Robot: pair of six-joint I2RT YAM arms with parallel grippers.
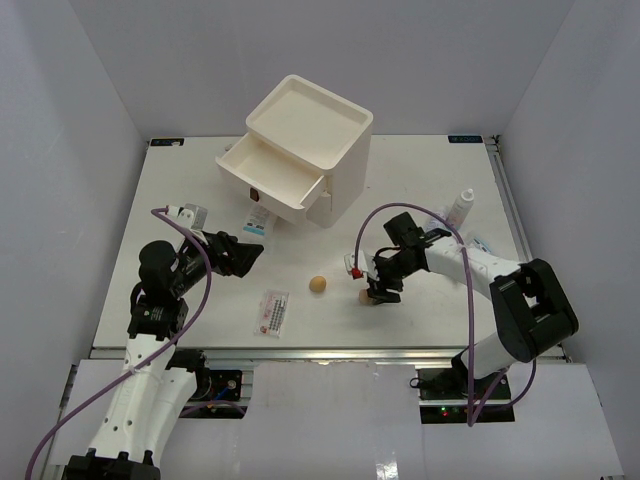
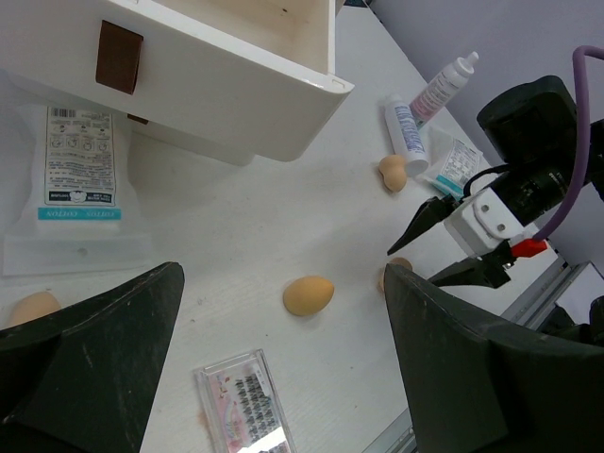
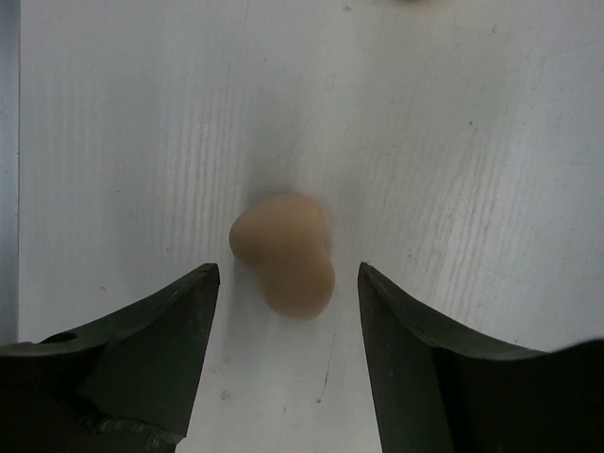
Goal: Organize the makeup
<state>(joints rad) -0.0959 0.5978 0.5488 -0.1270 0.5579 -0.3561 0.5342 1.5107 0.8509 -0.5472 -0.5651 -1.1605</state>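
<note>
**Soft sponge between the right jaws, not yet pinched**

Nearest the arms, a flat clear plastic case of false lashes lies on the table (image 1: 200,300). It is thin and slick, probably hard to lift except by an edge.

Just beyond it, the right gripper (image 1: 377,291) points down over a tan sponge (image 3: 283,253). Its jaws are partly parted, one on each side of the sponge, with a sliver of bare table showing on both sides. They hold nothing yet. The sponge looks light and squashy, so it should give under pressure rather than slip. A gentle pinch across its fat middle seems the best hold. Its narrow end might squeeze out of the jaws.

A second sponge (image 1: 318,285) lies loose to the left of it.

The left gripper (image 1: 250,256) hangs above the table with its jaws wide and empty.

Further back lie a blue-printed sachet (image 2: 80,179), a stiff-looking tube (image 2: 406,134) and a small bottle (image 1: 461,208), which could roll.

Farthest is the cream box (image 1: 310,120), with one drawer (image 1: 270,175) pulled out.
</note>
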